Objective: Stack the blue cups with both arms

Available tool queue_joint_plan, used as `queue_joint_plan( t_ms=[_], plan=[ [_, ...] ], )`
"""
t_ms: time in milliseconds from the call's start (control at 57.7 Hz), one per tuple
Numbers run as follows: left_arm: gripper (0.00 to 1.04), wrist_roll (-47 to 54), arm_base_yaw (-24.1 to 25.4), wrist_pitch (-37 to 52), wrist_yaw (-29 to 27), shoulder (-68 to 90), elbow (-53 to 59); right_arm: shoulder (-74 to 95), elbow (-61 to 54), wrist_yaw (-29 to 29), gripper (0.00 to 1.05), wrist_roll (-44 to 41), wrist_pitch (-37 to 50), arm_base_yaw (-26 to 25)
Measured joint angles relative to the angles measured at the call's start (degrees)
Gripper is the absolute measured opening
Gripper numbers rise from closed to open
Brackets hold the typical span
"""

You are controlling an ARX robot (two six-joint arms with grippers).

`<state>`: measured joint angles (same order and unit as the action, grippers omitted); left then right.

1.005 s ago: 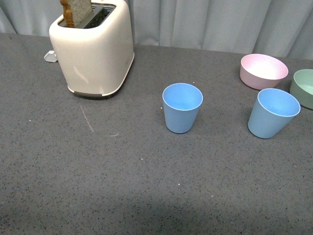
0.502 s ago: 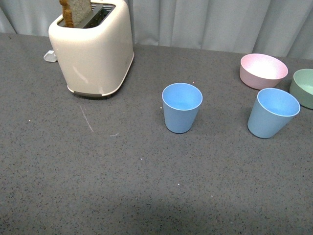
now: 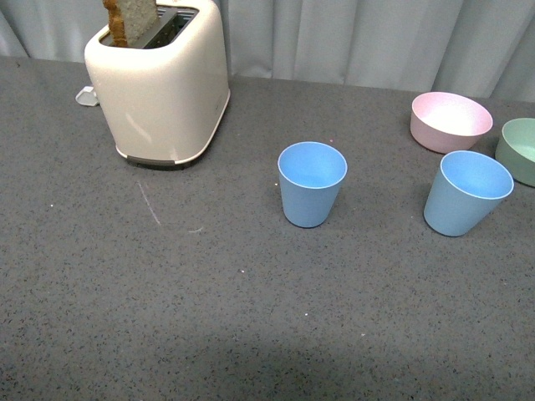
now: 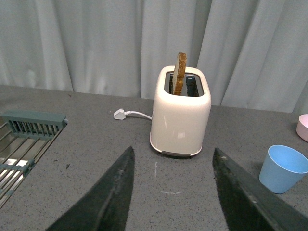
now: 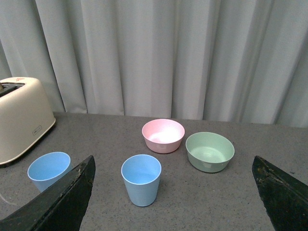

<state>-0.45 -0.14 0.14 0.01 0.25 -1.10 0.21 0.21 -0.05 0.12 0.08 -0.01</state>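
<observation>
Both cups stand upright on the table, apart. The centre cup is near the middle, and the right cup is at 3 o'clock from it. The toaster is at 10 o'clock from the centre cup. The pink bowl is at 12 o'clock from the right cup and the green bowl at 2 o'clock.

The left gripper and right gripper each hang above the table holding nothing, the right's jaws spread wide and the left's partly open. Stacking looks not yet begun; the step in hand is the approach. Next, each arm likely needs to come down on its nearer cup. The right must avoid the bowls.
</observation>
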Motion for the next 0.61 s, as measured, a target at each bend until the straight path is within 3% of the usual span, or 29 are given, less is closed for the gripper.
queue_joint_plan(
  t_ms=[121, 191, 242, 398, 502, 606],
  plan=[
    [0.77, 0.0, 0.0, 0.0, 0.0, 0.0, 0.0, 0.0, 0.0, 0.0, 0.95, -0.1, 0.0, 0.0],
    [0.91, 0.0, 0.0, 0.0, 0.0, 0.0, 0.0, 3.8, 1.6, 8.8, 0.95, -10.6, -4.1, 2.5],
    [1.00, 0.1, 0.0, 0.0, 0.0, 0.0, 0.0, 9.5, 2.2, 10.0, 0.95, -17.9, -2.5, 3.0],
    [0.98, 0.2, 0.0, 0.0, 0.0, 0.0, 0.0, 29.5, 4.3, 7.4, 0.95, -22.1, 11.1, 1.9],
    [0.98, 0.2, 0.0, 0.0, 0.0, 0.0, 0.0, 51.4, 10.8, 6.0, 0.95, -17.0, 21.1, 0.2],
    [0.98, 0.2, 0.0, 0.0, 0.0, 0.0, 0.0, 67.3, 17.0, 4.7, 0.95, -10.8, 21.0, -1.0]
  ],
)
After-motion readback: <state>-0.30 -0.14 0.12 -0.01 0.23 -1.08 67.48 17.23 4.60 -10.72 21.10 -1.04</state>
